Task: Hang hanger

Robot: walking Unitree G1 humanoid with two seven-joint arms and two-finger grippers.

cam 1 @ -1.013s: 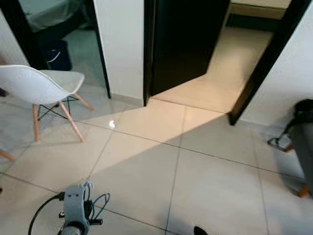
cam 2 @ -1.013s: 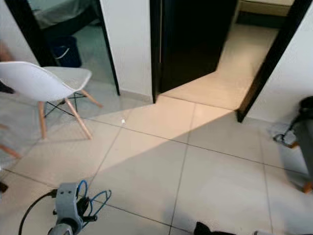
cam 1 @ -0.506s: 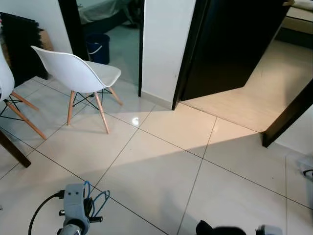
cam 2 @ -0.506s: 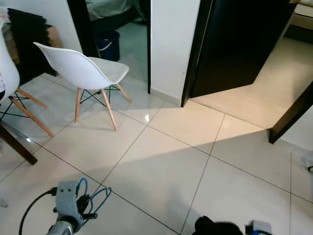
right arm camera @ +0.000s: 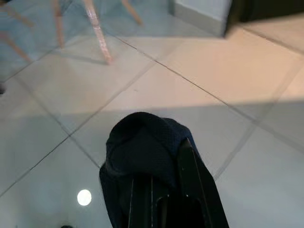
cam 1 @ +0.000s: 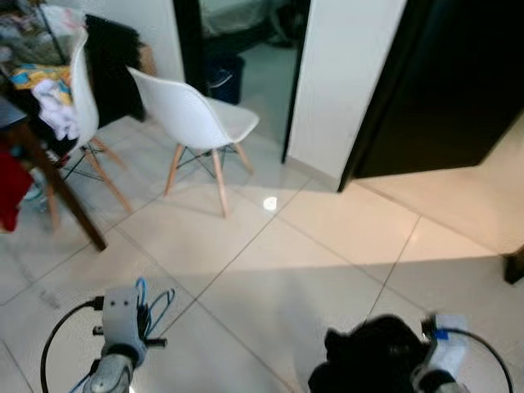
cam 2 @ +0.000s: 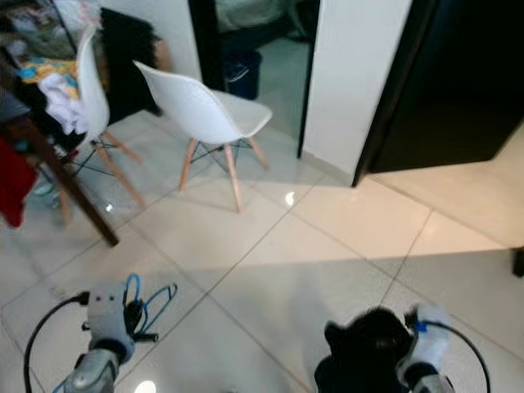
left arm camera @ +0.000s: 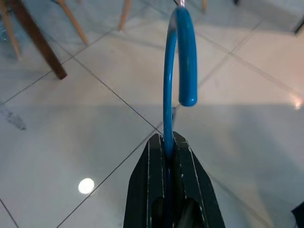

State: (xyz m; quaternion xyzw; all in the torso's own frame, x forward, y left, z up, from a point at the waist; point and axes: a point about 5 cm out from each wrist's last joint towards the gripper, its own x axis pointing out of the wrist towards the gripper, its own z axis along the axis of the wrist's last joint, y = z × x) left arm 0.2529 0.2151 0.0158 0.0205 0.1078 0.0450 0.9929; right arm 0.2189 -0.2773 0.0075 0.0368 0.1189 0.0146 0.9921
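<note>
The left gripper (left arm camera: 168, 156) pinches a blue hanger (left arm camera: 178, 61) above the tiled floor (cam 1: 270, 270); the right gripper (right arm camera: 164, 190) clamps dark cloth (right arm camera: 142, 147); the camera has swung left — the white chair (cam 1: 201, 123) now sits left of centre, a cluttered table (cam 1: 37, 139) beside it.

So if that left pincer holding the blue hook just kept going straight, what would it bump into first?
Probably just the tiled floor. The left pincer, shut on the blue hanger, points down at bare tiles; the chair legs lie farther off, though depth is unclear.
</note>
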